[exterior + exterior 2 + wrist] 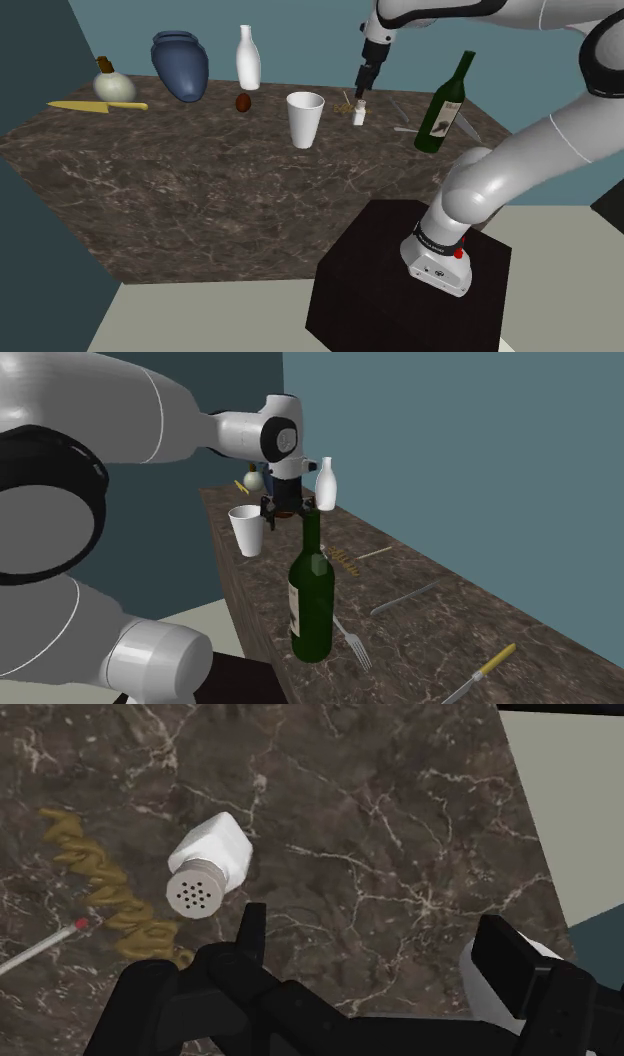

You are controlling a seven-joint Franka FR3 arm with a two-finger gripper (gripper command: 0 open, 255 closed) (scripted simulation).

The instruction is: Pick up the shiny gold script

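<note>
Black and box-shaped, the stand [400, 290] sits in the lower right of the shoulder view, nearest the camera. Beyond it spreads the dark veined marble desk [200, 200], and the white jointed arm [520, 150] reaches from the stand up and to the left across it.

A tall green glass wine bottle [445, 105] stands upright at the desk's right side in the shoulder view. A dark blue rounded object [180, 65] lies in the upper left. A slim white bottle-shaped vase [248, 58] stands just to its right, and a plain white cup [305, 118] stands near the frame's middle.

The black two-finger claw [360, 98] hangs right of the cup, pointing down at the desk. In the wrist view the claw [375, 919] is open, its fingers well apart with only bare marble between them.

A small white salt shaker with a perforated grey cap [210, 864] stands upright on the desk just beyond one finger.

The shiny gold script [105, 889], a wavy strip of lettering, lies flat on the desk just beside the shaker, outside the fingers' gap and untouched. In the shoulder view the script [345, 107] sits between cup and shaker, upper middle. A thin pale stick with a red tip [40, 944] lies close beside it.
</note>
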